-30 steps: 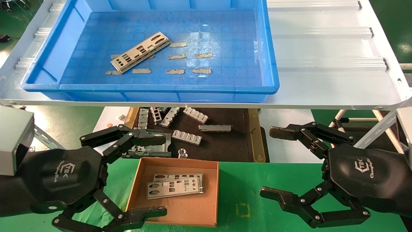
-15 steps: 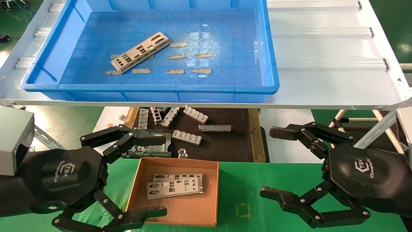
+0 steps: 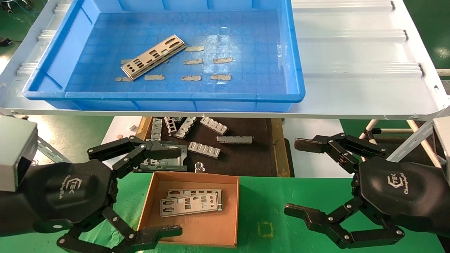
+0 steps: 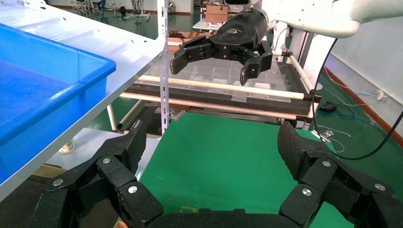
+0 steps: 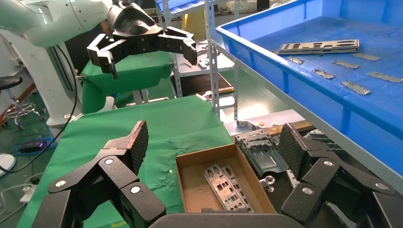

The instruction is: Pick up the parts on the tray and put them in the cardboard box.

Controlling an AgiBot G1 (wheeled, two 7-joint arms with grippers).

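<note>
One silver-grey punched plate [image 3: 153, 56] lies at an angle in the blue tray [image 3: 52, 95] on the white shelf; it also shows in the right wrist view [image 5: 317, 46]. Two such plates [image 3: 191, 203] lie overlapped in the brown cardboard box [image 3: 232, 211] on the green table, also seen in the right wrist view [image 5: 227, 186]. My left gripper [image 3: 172, 191] is open and empty, beside the box's left wall. My right gripper [image 3: 299, 177] is open and empty over the green table, right of the box.
Several small tan tape strips [image 3: 191, 78] lie on the tray floor. A dark mat with wooden edges [image 3: 277, 147] behind the box holds ribbed grey metal blocks [image 3: 204, 149] and a metal bracket [image 3: 165, 163]. The white shelf edge [image 3: 316, 114] overhangs the mat.
</note>
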